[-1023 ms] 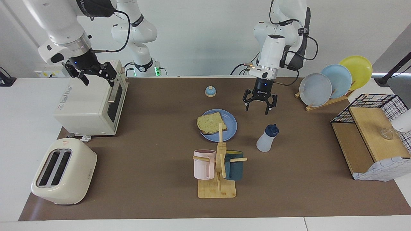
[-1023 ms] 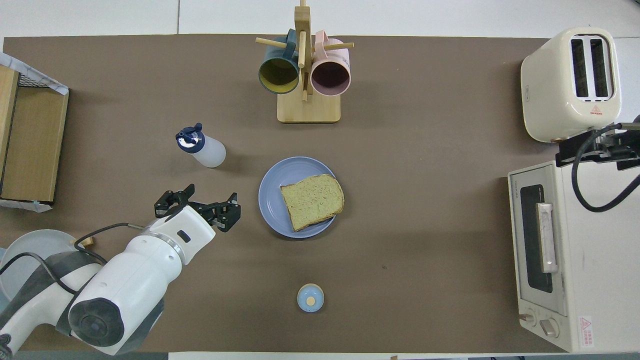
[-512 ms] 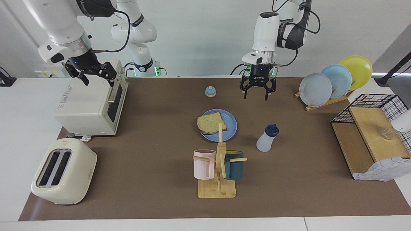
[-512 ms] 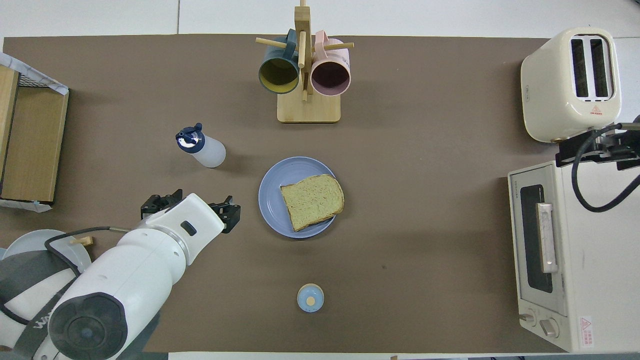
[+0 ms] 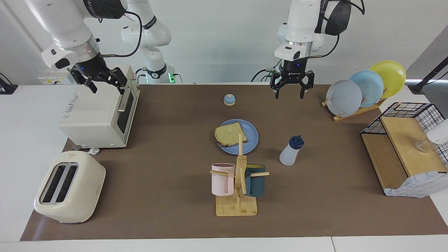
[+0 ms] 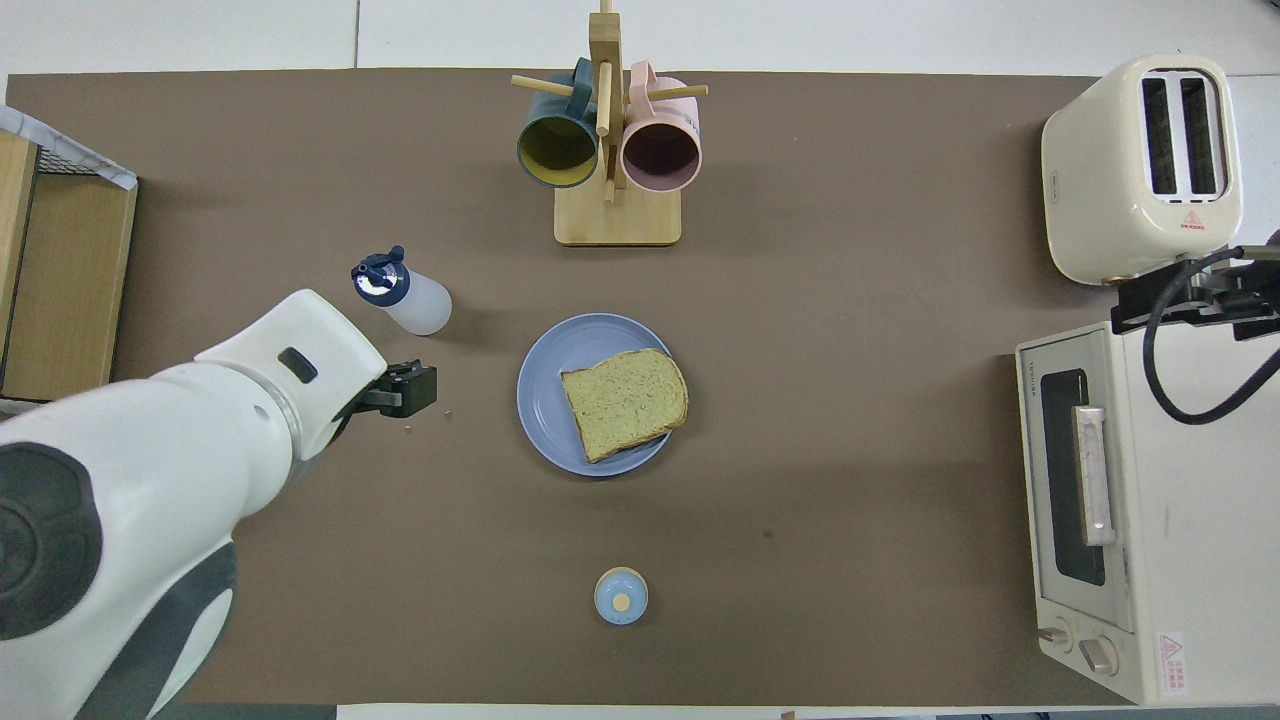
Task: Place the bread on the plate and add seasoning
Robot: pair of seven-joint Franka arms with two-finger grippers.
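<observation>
The bread (image 5: 230,134) lies flat on the blue plate (image 5: 252,140) in the middle of the brown mat; both also show in the overhead view, bread (image 6: 625,402) and plate (image 6: 543,392). The seasoning bottle (image 5: 291,151) stands upright beside the plate, toward the left arm's end; in the overhead view the bottle (image 6: 405,298) stands clear of my wrist. My left gripper (image 5: 289,94) hangs high over bare mat, open and empty, touching nothing. In the overhead view its wrist hides most of it; one of the fingers (image 6: 410,388) shows. My right gripper (image 5: 107,88) waits open over the toaster oven (image 5: 98,112).
A small blue-domed bell (image 5: 229,99) sits nearer the robots than the plate. A wooden mug rack (image 5: 238,182) with a pink and a dark mug stands farther out. A cream toaster (image 5: 70,192), an upright plate rack (image 5: 364,89) and a wire-and-wood shelf (image 5: 402,147) stand at the table's ends.
My left gripper has risen from low beside the plate and bottle, staying open and empty. Bread, plate, bottle and the right arm have not moved.
</observation>
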